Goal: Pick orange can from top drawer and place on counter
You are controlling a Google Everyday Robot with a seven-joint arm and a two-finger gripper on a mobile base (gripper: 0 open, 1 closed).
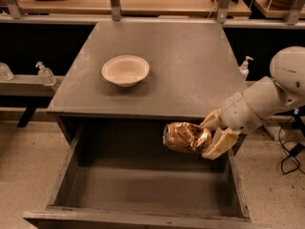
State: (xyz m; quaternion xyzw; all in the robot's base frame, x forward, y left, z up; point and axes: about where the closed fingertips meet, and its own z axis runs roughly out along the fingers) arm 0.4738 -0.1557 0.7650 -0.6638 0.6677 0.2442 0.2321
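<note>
The orange can (183, 137) is a shiny, wrinkled copper-orange can, held on its side above the open top drawer (143, 187), just in front of the counter's front edge. My gripper (209, 136) comes in from the right and is shut on the can's right end; one cream finger is above it and one below. The counter (186, 66) is a dark-grey tabletop behind the drawer. The drawer's inside looks bare.
A cream shallow bowl (125, 70) sits on the counter's left middle. My white arm (267, 97) hangs over the counter's right side. Soap bottles stand on a low shelf at left (45, 74) and at right (245, 67). Cables (290, 156) lie on the floor at right.
</note>
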